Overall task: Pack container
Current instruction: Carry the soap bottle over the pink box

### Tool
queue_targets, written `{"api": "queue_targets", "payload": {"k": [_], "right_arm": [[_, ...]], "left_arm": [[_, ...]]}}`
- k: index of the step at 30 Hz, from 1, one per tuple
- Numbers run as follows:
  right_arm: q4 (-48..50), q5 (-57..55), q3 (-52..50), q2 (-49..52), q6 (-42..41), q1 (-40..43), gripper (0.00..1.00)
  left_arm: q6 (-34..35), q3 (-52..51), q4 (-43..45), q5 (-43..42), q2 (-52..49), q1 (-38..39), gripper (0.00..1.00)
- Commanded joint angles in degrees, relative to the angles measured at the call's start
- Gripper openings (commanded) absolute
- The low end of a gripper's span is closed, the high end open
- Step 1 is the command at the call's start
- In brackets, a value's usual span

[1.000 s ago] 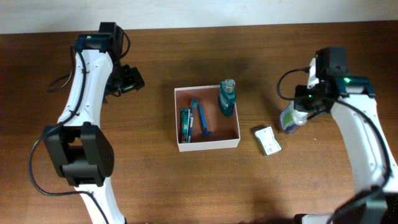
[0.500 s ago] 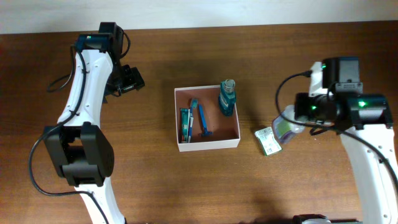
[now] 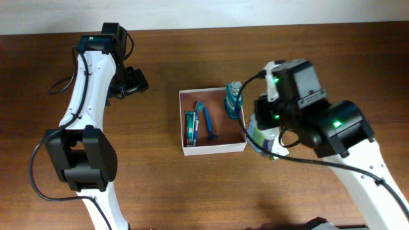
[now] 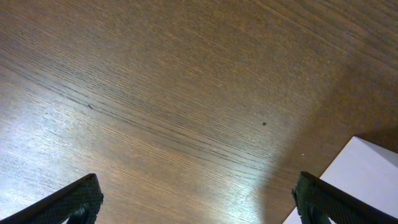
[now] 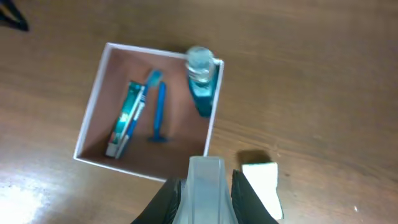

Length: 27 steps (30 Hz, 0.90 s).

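Note:
The container point(image 3: 214, 149) is a shallow square white box with a reddish-brown inside, at the table's middle. It holds a blue bottle point(image 3: 233, 102), a blue razor point(image 3: 208, 124) and a teal tube point(image 3: 190, 128). My right gripper point(image 3: 261, 133) is shut on a pale translucent bottle point(image 3: 254, 135) and holds it above the table just outside the container's right wall. In the right wrist view the pale bottle point(image 5: 205, 177) sits between the fingers, with the container point(image 5: 92, 99) below and ahead. My left gripper point(image 3: 131, 83) is open and empty over bare wood, left of the container.
A small white and green box point(image 5: 261, 183) lies on the table right of the container, mostly hidden under my right arm in the overhead view. A white corner point(image 4: 367, 180) shows at the lower right of the left wrist view.
My right arm has swung left from the table's right side to the container's right wall, carrying the pale bottle. The left arm has not moved.

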<state>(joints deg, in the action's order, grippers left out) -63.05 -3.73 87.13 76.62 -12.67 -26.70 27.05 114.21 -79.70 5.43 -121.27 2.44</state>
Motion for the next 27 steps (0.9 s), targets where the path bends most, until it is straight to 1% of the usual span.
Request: {"api": "queue_targets", "payload": {"k": [1, 5, 10, 16, 27], "right_arm": [[3.89, -3.87, 2.03, 2.80, -1.57, -4.07, 0.19], [8.44, -4.15, 2.03, 6.78, -1.29, -6.21, 0.19], [11.65, -4.76, 2.03, 11.26, -1.07, -6.67, 0.19], [15.67, -4.92, 2.03, 15.21, 3.04, -6.67, 0.20], [18.18, -7.23, 2.01, 23.39, 3.41, -6.67, 0.20]], "left_arm": [[-0.09, 0.68, 0.00, 0.61, 1.62, 0.02, 0.99], [-0.09, 0.68, 0.00, 0.61, 1.62, 0.02, 0.99], [-0.09, 0.68, 0.00, 0.61, 1.62, 0.02, 0.99], [-0.09, 0.68, 0.00, 0.61, 1.62, 0.02, 0.99], [-0.09, 0.68, 0.00, 0.61, 1.62, 0.02, 0.99]]}}
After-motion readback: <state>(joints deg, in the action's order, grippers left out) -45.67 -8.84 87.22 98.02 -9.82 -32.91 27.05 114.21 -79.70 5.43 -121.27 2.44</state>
